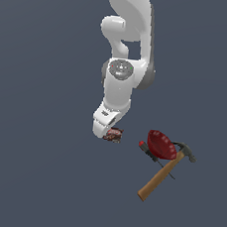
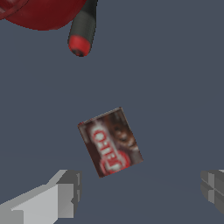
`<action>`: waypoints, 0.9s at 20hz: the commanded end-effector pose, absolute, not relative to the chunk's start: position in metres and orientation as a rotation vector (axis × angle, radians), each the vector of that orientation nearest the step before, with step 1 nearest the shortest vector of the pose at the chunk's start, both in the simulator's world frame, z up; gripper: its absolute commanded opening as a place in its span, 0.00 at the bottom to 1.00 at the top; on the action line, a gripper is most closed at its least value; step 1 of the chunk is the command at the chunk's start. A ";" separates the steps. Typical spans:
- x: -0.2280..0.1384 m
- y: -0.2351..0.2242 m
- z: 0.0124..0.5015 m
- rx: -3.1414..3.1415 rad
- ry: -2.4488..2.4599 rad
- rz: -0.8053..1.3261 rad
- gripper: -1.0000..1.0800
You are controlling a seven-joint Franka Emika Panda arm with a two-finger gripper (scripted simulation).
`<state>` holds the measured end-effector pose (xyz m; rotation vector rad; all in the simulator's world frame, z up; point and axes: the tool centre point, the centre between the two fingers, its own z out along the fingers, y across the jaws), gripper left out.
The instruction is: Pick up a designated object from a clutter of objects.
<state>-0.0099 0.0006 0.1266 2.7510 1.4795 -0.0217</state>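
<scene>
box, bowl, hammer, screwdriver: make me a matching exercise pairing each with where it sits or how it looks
Things:
1. box
2. bowl
3. hammer
4. screwdriver

Descriptions:
A. wooden handle, dark head
B. red, with the hammer's head just beyond it
C. apart from the others, under the open tool
D. thin, dark handle poking out beside the bowl

Pairs: 1-C, 2-B, 3-A, 4-D

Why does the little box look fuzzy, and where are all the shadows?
Wrist view: the small red, brown and white box shows blurry, smeared printing; flat grey floor, no shadows. Exterior view: the box is tiny and half hidden by the white arm; even lighting, no glare.
</scene>
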 end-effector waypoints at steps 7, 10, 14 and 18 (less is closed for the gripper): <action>-0.019 0.006 0.091 2.580 1.778 -0.012 0.96; -0.022 0.008 0.082 2.531 1.851 -0.008 0.96; -0.026 0.009 0.073 2.481 1.923 -0.004 0.96; -0.028 0.010 0.068 2.450 1.965 -0.001 0.96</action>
